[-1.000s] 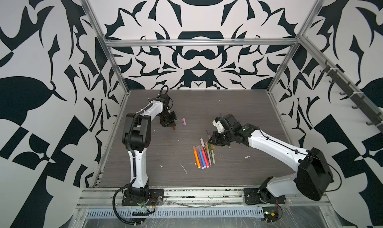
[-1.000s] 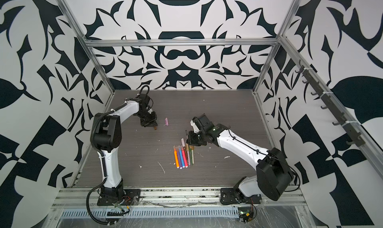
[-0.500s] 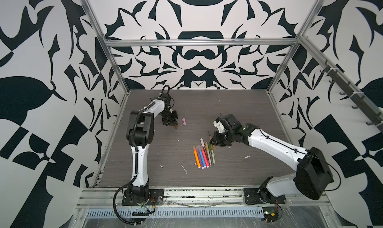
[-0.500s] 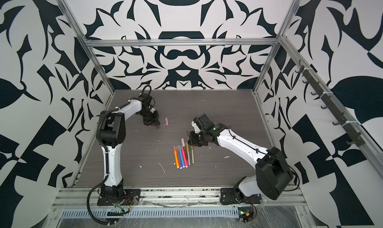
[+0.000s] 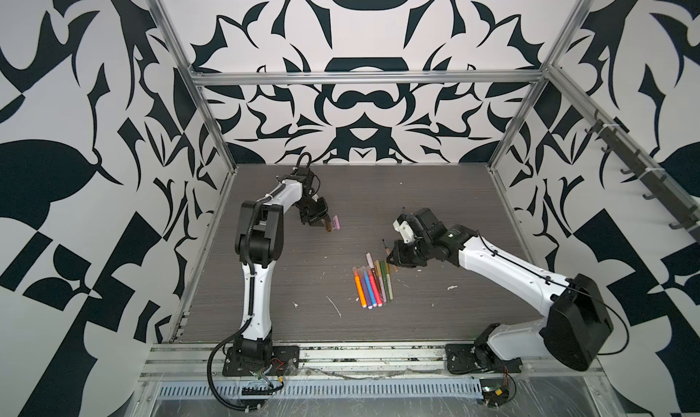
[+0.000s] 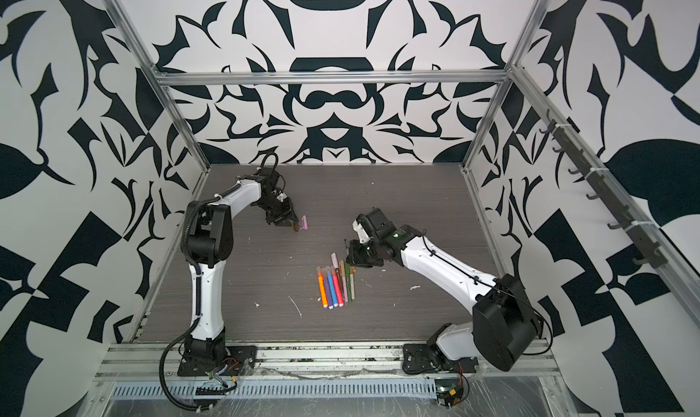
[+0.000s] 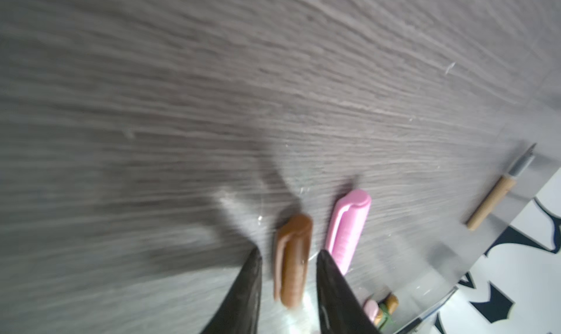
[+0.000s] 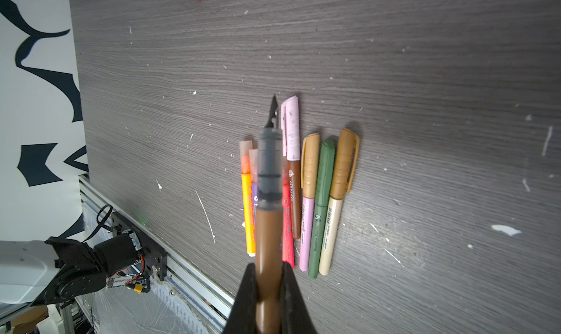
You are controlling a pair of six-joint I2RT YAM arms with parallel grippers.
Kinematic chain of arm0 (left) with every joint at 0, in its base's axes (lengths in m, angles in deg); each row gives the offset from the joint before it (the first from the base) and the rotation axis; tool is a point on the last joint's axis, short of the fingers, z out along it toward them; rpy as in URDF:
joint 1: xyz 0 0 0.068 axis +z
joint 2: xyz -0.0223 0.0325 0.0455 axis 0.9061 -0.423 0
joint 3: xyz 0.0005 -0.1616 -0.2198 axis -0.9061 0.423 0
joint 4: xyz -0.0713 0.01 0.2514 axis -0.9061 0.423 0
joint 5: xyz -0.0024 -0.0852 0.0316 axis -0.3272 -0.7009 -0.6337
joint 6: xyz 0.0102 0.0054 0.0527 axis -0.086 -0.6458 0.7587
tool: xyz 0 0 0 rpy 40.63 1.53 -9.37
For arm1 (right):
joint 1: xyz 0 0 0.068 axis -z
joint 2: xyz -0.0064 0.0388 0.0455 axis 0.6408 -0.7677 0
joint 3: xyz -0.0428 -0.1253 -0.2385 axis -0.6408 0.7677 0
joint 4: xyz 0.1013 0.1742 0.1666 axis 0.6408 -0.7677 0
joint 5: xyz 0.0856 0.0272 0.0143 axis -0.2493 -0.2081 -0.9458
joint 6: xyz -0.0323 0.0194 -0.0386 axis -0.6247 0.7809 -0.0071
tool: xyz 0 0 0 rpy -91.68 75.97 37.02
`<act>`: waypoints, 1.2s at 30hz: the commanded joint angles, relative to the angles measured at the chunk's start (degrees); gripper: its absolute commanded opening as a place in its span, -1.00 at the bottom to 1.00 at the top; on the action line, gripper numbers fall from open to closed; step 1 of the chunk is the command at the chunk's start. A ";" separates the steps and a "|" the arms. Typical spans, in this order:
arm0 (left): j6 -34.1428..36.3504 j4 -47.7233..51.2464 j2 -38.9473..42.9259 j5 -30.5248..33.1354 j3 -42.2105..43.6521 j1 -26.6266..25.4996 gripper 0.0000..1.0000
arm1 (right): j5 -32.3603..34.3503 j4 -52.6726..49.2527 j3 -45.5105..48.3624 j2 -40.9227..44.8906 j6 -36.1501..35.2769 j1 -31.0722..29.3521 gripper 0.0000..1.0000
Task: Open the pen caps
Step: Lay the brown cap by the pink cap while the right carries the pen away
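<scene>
A brown pen cap lies on the dark table between the fingertips of my left gripper. The jaws stand open with a gap on each side of it. A pink pen cap lies just beside it. Both top views show this pair at the back left, next to the left gripper. My right gripper is shut on an uncapped brown pen with a grey neck and black tip. It hangs over a row of capped pens.
White specks and scratches dot the table. An aluminium rail runs along the front edge, with the left arm's base mounted on it. Patterned walls close in the sides and back.
My left gripper has opened and let go of the brown cap, which now lies beside the pink one. The right gripper and its pen have hardly moved.
</scene>
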 commanded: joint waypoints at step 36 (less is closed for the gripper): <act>-5.66 -3.97 -2.04 -2.23 0.94 -1.34 -0.25 | -3.81 -4.28 -7.01 1.33 -5.89 10.76 -1.00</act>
